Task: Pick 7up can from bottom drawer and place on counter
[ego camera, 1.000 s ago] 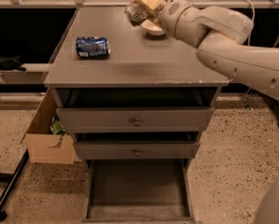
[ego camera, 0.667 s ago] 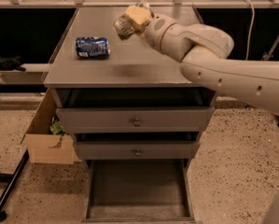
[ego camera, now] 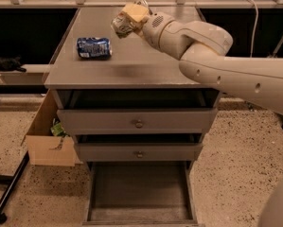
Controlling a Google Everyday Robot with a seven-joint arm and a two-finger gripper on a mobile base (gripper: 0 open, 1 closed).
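Gripper (ego camera: pixel 128 19) clamped on 7up can (ego camera: pixel 120 26) above counter (ego camera: pixel 145 66); if I release high, it may roll into blue can (ego camera: pixel 93 48) at 9 o'clock.

7up can (ego camera: pixel 122 26) in tool (ego camera: pixel 131 17) above counter (ego camera: pixel 150 66)

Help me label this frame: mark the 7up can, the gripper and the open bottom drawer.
gripper (ego camera: pixel 130 17): camera view, between its fingertips, above the counter (ego camera: pixel 131 72).
7up can (ego camera: pixel 120 26): camera view, its dented side.
drawer (ego camera: pixel 138 190): camera view, bare floor.
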